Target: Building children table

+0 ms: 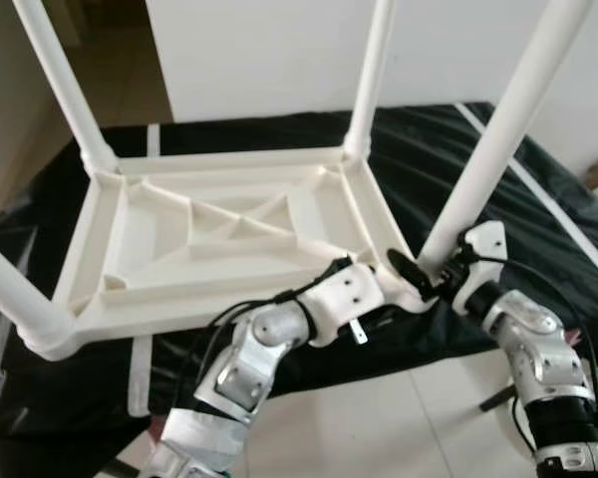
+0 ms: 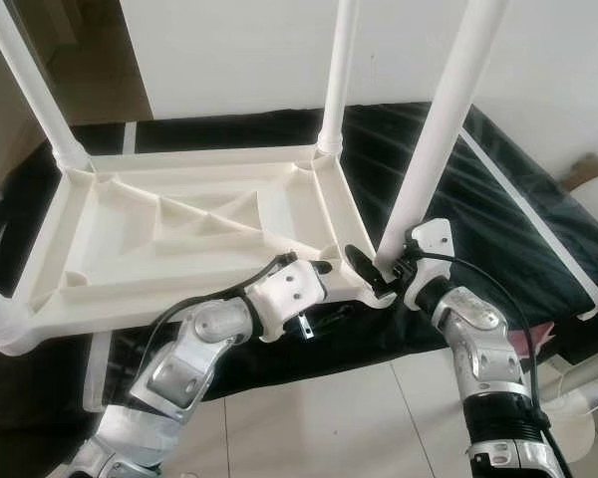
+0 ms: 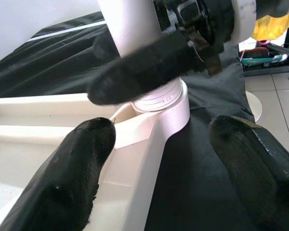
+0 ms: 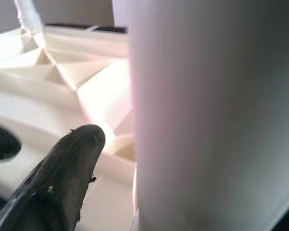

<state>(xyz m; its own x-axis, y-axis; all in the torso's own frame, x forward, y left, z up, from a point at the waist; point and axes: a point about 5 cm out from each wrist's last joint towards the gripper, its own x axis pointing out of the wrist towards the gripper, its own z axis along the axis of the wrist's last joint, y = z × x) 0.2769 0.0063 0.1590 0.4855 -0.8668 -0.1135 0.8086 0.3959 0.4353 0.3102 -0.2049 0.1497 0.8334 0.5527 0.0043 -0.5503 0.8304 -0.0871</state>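
Two grippers at upturned table (image 1: pixel 219 234), right gripper (image 1: pixel 419 274) fingers open at leg (image 1: pixel 488 149), left gripper (image 3: pixel 159 159) fingers wide.

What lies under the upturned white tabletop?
A black cloth spreads under the tabletop, hanging over tiled floor. Whatever the cloth covers is hidden.

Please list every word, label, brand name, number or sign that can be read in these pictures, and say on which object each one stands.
None can be read. The white table top, its near-right leg, the black cloth, the left gripper and right gripper bear no legible marking.
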